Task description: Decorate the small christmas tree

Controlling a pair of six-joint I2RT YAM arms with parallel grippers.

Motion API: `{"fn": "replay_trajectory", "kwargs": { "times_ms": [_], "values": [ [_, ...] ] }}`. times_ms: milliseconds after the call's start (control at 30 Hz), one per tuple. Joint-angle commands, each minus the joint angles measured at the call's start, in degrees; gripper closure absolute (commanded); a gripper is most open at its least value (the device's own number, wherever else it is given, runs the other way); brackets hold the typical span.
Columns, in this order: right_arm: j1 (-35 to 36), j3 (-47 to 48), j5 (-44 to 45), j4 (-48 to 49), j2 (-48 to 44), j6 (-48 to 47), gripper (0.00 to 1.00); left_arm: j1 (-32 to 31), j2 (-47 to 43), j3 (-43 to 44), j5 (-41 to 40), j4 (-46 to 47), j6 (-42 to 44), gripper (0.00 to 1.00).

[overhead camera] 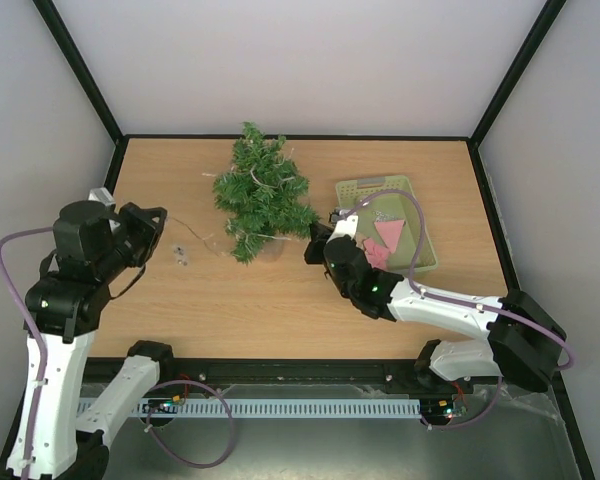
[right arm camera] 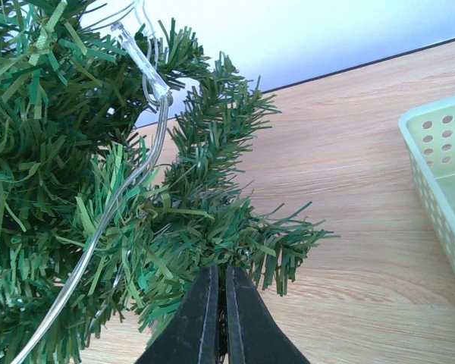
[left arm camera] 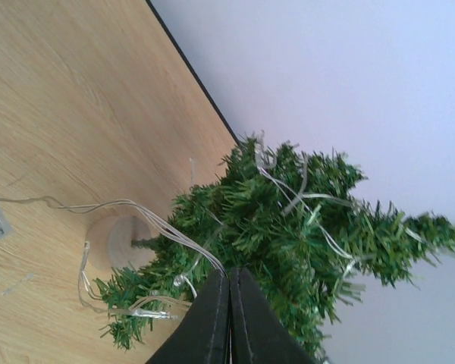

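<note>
R gripper (right arm camera: 221, 274) is closed at a low branch tip (right arm camera: 288, 243) of the small christmas tree (overhead camera: 262, 192), mid-table beside basket (overhead camera: 363, 185); whether needles are pinched can't be told. L gripper (left arm camera: 229, 277) closed on the thin light-string wire. Branch should be eased gently, tree kept upright.

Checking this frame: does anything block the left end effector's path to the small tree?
Nothing solid does. The shut left end effector faces the small dark green bristly christmas tree across bare wooden table. Only a thin clear light-string wire trails over the tabletop by the tree's base.
</note>
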Motion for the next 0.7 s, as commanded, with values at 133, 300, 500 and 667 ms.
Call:
{"fn": "replay_trajectory", "kwargs": {
  "times_ms": [133, 300, 500, 667],
  "values": [
    [-0.77, 1.61, 2.24, -0.69, -1.30, -1.80, 0.98, -0.04, -4.34, -1.93, 7.40, -4.36, 9.81, 0.98],
    [-0.77, 1.46, 1.99, -0.60, -1.03, -1.13, 0.98, -0.10, -8.31, -11.04, 9.83, -4.33, 12.76, 0.98],
    [-0.83, 1.24, 2.39, -0.18, -1.12, -1.20, 0.98, -0.85, -9.66, -19.28, 17.28, 0.57, 11.65, 0.98],
    [-0.84, 1.71, 2.72, 0.21, -0.73, -1.83, 0.98, -2.55, -9.72, -18.92, 21.61, 5.55, 11.94, 0.98]
  ]
}}
